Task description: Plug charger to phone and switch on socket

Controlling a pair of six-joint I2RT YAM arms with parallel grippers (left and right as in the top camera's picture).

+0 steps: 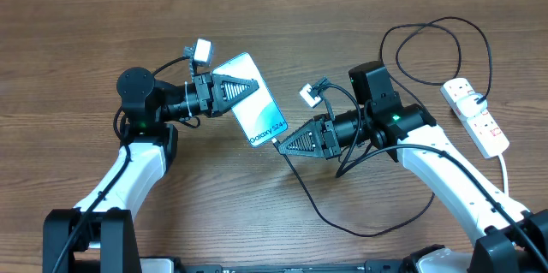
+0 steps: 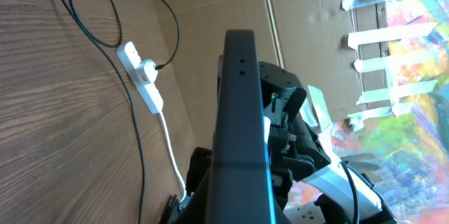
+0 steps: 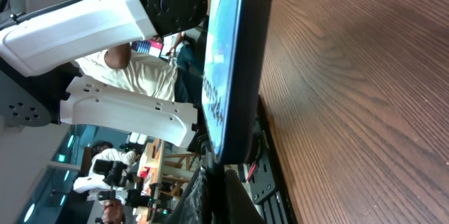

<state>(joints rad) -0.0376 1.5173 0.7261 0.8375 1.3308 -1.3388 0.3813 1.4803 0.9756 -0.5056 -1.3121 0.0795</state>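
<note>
The phone (image 1: 261, 115) is clamped between the closed fingers of the left gripper (image 1: 244, 87), just toward 10 o'clock of the centre of the table (image 1: 86, 33), with its screen seen from above. At its 5 o'clock end, the plug of the charger (image 1: 312, 206) is pinched by the closed right gripper (image 1: 287, 143). The socket (image 1: 475, 115) is seen at 3 o'clock, well apart.
</note>
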